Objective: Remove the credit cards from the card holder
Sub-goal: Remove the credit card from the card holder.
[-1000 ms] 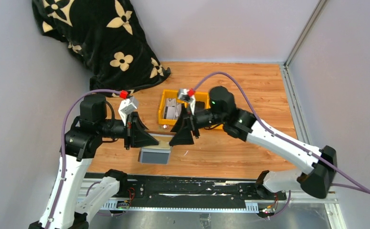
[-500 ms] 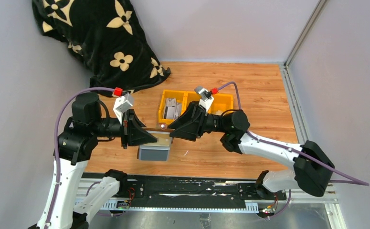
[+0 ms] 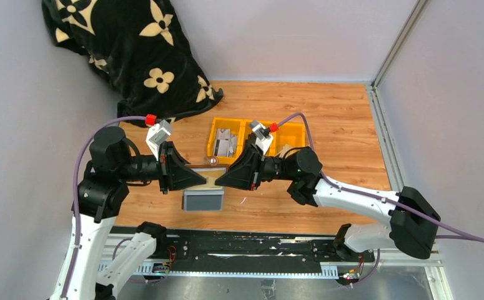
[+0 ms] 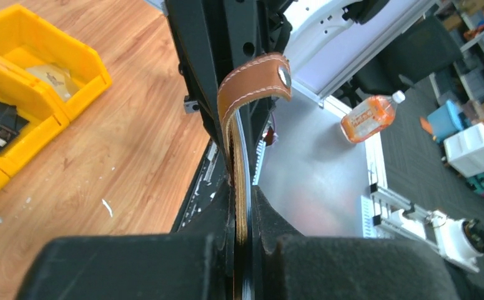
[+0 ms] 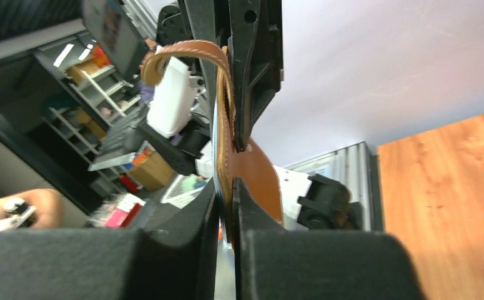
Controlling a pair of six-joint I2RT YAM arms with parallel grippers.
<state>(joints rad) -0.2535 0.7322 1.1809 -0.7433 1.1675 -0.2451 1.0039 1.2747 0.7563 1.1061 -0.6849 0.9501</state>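
Nearest the arm bases: a grey slab (image 3: 203, 201) hangs in the air, just under and base-side of both pincers. It belongs to the holder.

Above it: left pincer (image 3: 197, 179) and right pincer (image 3: 222, 180) meet tip to tip, well clear of the wood. The card holder (image 3: 210, 182) is between them, pinched by each from its own side.

Left wrist view: left pincer (image 4: 242, 200) is narrowed onto the leather edge, pads touching. The snap strap (image 4: 255, 75) curls free beyond the tips.

Right wrist view: right pincer (image 5: 227, 187) is clamped the same way on the brown leather (image 5: 258, 181), edge-on.

Judgement: the two-sided hold off the wood probably steadies the holder so one side can let go and pull. No credit cards are visible, so I take the removal as not yet begun.

Beyond the pincers: yellow bins (image 3: 211, 140). Farther, left-rear: a flowered black blanket (image 3: 133, 50).
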